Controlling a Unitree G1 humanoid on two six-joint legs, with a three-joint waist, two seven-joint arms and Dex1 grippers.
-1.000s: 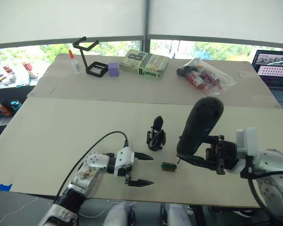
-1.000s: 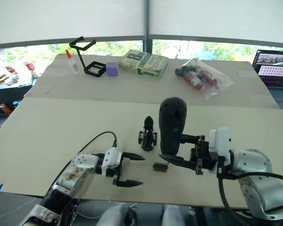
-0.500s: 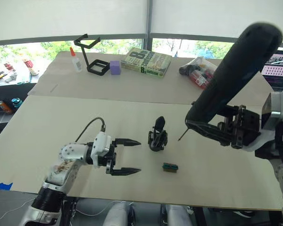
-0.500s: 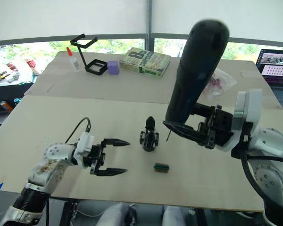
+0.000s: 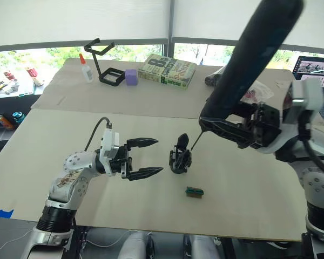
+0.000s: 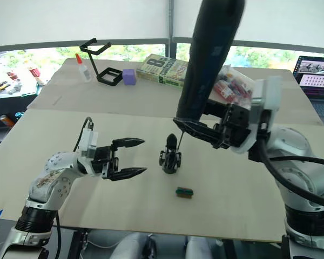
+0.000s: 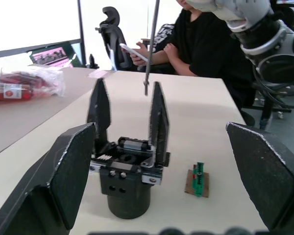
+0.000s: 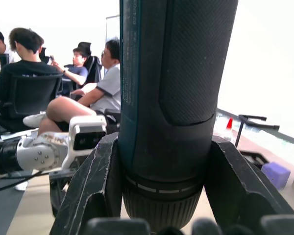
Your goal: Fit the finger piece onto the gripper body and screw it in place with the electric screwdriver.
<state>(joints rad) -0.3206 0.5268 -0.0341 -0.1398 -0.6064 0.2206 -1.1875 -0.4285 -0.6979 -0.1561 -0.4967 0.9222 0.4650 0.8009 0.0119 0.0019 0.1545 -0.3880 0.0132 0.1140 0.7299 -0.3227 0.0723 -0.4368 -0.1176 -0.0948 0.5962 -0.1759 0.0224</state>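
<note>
Two claws are now close to the little gripper body

Both arms have moved in the last second. The right gripper (image 5: 243,132) sat low near the bottom right of the frame and now it is up near the middle right. It is clamped tight around the electric screwdriver (image 5: 248,59), which now leans tall up to the top of the frame. The thin metal bit points down, just above the gripper body (image 5: 180,158).

The left gripper (image 5: 146,157) has slid from the bottom of the frame up toward the middle. Its two black fingers are spread wide apart and hold nothing. They point at the gripper body, which stands on the table (image 5: 54,135) in the middle of the frame.

In the left wrist view, the gripper body (image 7: 125,171) has two pointed pieces standing up from it. One may be the finger piece already in place, but I cannot tell for sure.

A small green-and-brown block (image 5: 194,191) lies on the table just below the body. I think the screwing step comes next, with the left claw set to hold the body firm.
</note>
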